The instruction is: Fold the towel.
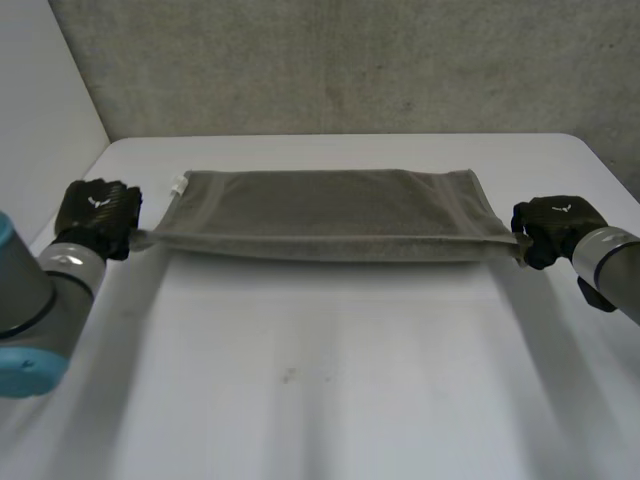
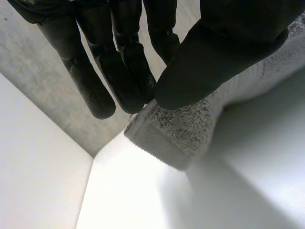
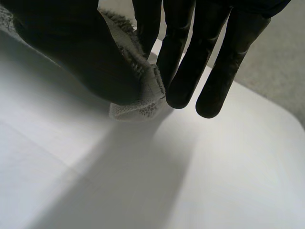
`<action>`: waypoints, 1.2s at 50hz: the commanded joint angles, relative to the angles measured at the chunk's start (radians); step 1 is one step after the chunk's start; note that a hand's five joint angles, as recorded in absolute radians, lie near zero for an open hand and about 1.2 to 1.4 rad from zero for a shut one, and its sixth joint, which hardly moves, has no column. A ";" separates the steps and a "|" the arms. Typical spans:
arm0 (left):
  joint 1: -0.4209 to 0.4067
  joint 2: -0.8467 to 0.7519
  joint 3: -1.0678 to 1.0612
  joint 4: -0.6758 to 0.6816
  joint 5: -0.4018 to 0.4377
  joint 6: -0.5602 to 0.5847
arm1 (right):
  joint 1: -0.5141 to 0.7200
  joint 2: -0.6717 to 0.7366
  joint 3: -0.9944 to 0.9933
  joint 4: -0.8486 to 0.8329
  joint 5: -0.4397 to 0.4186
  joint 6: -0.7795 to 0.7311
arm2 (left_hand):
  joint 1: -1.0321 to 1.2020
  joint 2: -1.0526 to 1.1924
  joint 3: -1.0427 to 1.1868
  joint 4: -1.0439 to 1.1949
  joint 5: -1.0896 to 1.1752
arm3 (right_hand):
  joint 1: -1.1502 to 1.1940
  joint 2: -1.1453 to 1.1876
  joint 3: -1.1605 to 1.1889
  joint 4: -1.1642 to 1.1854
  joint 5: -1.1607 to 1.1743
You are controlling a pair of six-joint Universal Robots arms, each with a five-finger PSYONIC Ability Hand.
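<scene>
Grip at both ends, left hand (image 1: 97, 210), frame mid-left, pinched towel (image 1: 330, 215) corner between thumb and straight fingers, right hand (image 1: 555, 226), mid-right, did likewise, grey towel was stretched between them.

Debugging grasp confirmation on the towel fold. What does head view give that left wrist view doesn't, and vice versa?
Head view: the full towel stretched between the left hand and the right hand, each at a near corner, plus a white tag at the towel's far left corner. Left wrist view: the grasp itself, with the thumb pinching the towel corner against straight fingers. Shared: the left hand, the grey towel and the white table.
</scene>
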 commanded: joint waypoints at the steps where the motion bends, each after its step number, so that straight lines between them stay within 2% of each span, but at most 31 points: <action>1: 0.073 0.201 -0.090 -0.373 0.029 0.136 | -0.001 -0.148 0.079 0.270 -0.072 -0.367 | 0.193 0.178 0.180 0.178 0.181 | 0.476 0.225 0.213 0.204 0.240; 2: 0.073 0.201 -0.090 -0.374 0.029 0.136 | -0.013 -0.163 0.094 0.402 -0.071 -0.499 | 0.193 0.178 0.180 0.178 0.181 | 0.476 0.225 0.213 0.204 0.240; 3: 0.093 0.239 -0.102 -0.474 0.052 0.177 | -0.013 -0.163 0.094 0.403 -0.071 -0.500 | 0.193 0.178 0.180 0.178 0.181 | 0.476 0.225 0.213 0.204 0.240; 4: 0.093 0.239 -0.102 -0.475 0.052 0.178 | -0.037 -0.172 0.115 0.523 -0.068 -0.608 | 0.193 0.178 0.180 0.178 0.181 | 0.476 0.225 0.213 0.204 0.240; 5: 0.127 0.297 -0.114 -0.616 0.102 0.220 | -0.054 -0.183 0.134 0.618 -0.075 -0.680 | 0.193 0.178 0.180 0.178 0.181 | 0.476 0.225 0.213 0.204 0.240; 6: 0.127 0.298 -0.114 -0.618 0.103 0.221 | -0.054 -0.183 0.134 0.619 -0.075 -0.681 | 0.193 0.178 0.180 0.178 0.181 | 0.476 0.225 0.213 0.204 0.240; 8: 0.165 0.351 -0.128 -0.712 0.184 0.225 | -0.065 -0.232 0.138 0.694 -0.092 -0.728 | 0.193 0.178 0.180 0.178 0.181 | 0.476 0.225 0.213 0.204 0.240; 14: 0.198 0.384 -0.128 -0.687 0.282 0.230 | -0.064 -0.255 0.085 0.676 -0.095 -0.724 | 0.193 0.178 0.180 0.178 0.181 | 0.476 0.225 0.213 0.204 0.240; 16: 0.193 0.367 -0.107 -0.618 0.299 0.219 | -0.059 -0.228 0.025 0.638 -0.101 -0.683 | 0.193 0.178 0.180 0.178 0.181 | 0.476 0.225 0.213 0.204 0.240; 17: 0.193 0.367 -0.107 -0.618 0.299 0.219 | -0.059 -0.228 0.025 0.638 -0.101 -0.683 | 0.193 0.178 0.180 0.178 0.181 | 0.476 0.225 0.213 0.204 0.240; 19: 0.166 0.306 -0.067 -0.496 0.292 0.213 | -0.056 -0.139 -0.062 0.564 -0.103 -0.593 | 0.193 0.178 0.180 0.178 0.181 | 0.476 0.225 0.213 0.204 0.240; 20: 0.166 0.305 -0.067 -0.495 0.292 0.213 | -0.056 -0.139 -0.063 0.564 -0.103 -0.592 | 0.193 0.178 0.180 0.178 0.181 | 0.476 0.225 0.213 0.204 0.240; 22: 0.089 0.170 0.010 -0.367 0.272 0.187 | -0.036 -0.050 -0.154 0.500 -0.094 -0.507 | 0.193 0.178 0.180 0.178 0.181 | 0.476 0.225 0.213 0.204 0.240; 23: 0.089 0.169 0.010 -0.366 0.272 0.187 | -0.036 -0.050 -0.155 0.500 -0.094 -0.506 | 0.193 0.178 0.180 0.178 0.181 | 0.476 0.225 0.213 0.204 0.240; 25: 0.037 0.048 0.106 -0.282 0.206 0.163 | 0.013 0.040 -0.237 0.440 -0.071 -0.459 | 0.193 0.178 0.180 0.178 0.181 | 0.476 0.225 0.213 0.204 0.240; 28: 0.008 -0.017 0.157 -0.256 0.163 0.164 | 0.035 0.088 -0.280 0.406 -0.046 -0.445 | 0.193 0.178 0.180 0.178 0.181 | 0.476 0.225 0.213 0.204 0.240; 30: -0.025 -0.140 0.273 -0.222 0.089 0.167 | 0.077 0.171 -0.355 0.339 0.026 -0.436 | 0.193 0.178 0.180 0.178 0.181 | 0.476 0.225 0.213 0.204 0.240; 31: -0.025 -0.141 0.274 -0.222 0.089 0.167 | 0.078 0.171 -0.356 0.339 0.026 -0.436 | 0.193 0.178 0.180 0.178 0.181 | 0.476 0.225 0.213 0.204 0.240; 33: -0.040 -0.246 0.379 -0.188 0.052 0.166 | 0.108 0.235 -0.410 0.273 0.079 -0.433 | 0.193 0.178 0.180 0.178 0.181 | 0.476 0.225 0.213 0.204 0.240; 37: -0.065 -0.355 0.493 -0.141 0.046 0.167 | 0.120 0.323 -0.458 0.138 0.127 -0.436 | 0.193 0.178 0.180 0.178 0.181 | 0.476 0.225 0.213 0.204 0.240; 40: -0.074 -0.380 0.518 -0.124 0.046 0.167 | 0.127 0.372 -0.481 0.064 0.155 -0.442 | 0.193 0.178 0.180 0.178 0.181 | 0.476 0.225 0.213 0.204 0.240; 46: -0.083 -0.448 0.567 -0.052 0.040 0.169 | 0.142 0.440 -0.532 0.023 0.199 -0.451 | 0.193 0.178 0.180 0.178 0.181 | 0.476 0.225 0.213 0.204 0.240; 47: -0.088 -0.460 0.568 -0.042 0.041 0.173 | 0.145 0.453 -0.544 0.023 0.218 -0.452 | 0.193 0.178 0.180 0.178 0.181 | 0.328 0.077 0.066 0.057 0.093; 48: -0.089 -0.469 0.568 -0.039 0.043 0.181 | 0.148 0.461 -0.550 0.020 0.236 -0.457 | 0.193 0.178 0.180 0.178 0.181 | -0.060 -0.311 -0.322 -0.331 -0.295; 49: -0.089 -0.469 0.568 -0.039 0.043 0.181 | 0.148 0.461 -0.550 0.019 0.236 -0.457 | 0.193 0.178 0.180 0.178 0.181 | -0.064 -0.314 -0.326 -0.335 -0.299; 50: -0.091 -0.477 0.567 -0.038 0.043 0.193 | 0.148 0.466 -0.552 0.018 0.251 -0.463 | 0.013 -0.002 0.000 -0.002 0.001 | -0.520 -0.771 -0.782 -0.791 -0.755; 51: -0.092 -0.484 0.562 -0.038 0.042 0.213 | 0.148 0.467 -0.552 0.013 0.265 -0.472 | -0.576 -0.591 -0.589 -0.590 -0.587 | -0.746 -0.997 -1.009 -1.018 -0.981; 52: -0.092 -0.485 0.562 -0.038 0.041 0.213 | 0.148 0.467 -0.552 0.013 0.265 -0.472 | -0.582 -0.596 -0.595 -0.596 -0.593 | -0.746 -0.997 -1.009 -1.018 -0.981; 53: -0.098 -0.491 0.559 -0.035 0.041 0.242 | 0.148 0.467 -0.553 0.006 0.270 -0.478 | -1.029 -1.044 -1.042 -1.043 -1.040 | -0.746 -0.997 -1.009 -1.018 -0.981; 56: -0.112 -0.488 0.553 -0.013 0.042 0.297 | 0.150 0.454 -0.547 -0.042 0.271 -0.483 | -1.029 -1.044 -1.042 -1.043 -1.040 | -0.746 -0.997 -1.009 -1.018 -0.981; 60: -0.118 -0.475 0.536 0.016 0.038 0.317 | 0.151 0.412 -0.532 -0.109 0.273 -0.479 | -1.029 -1.044 -1.042 -1.043 -1.040 | -0.746 -0.997 -1.009 -1.018 -0.981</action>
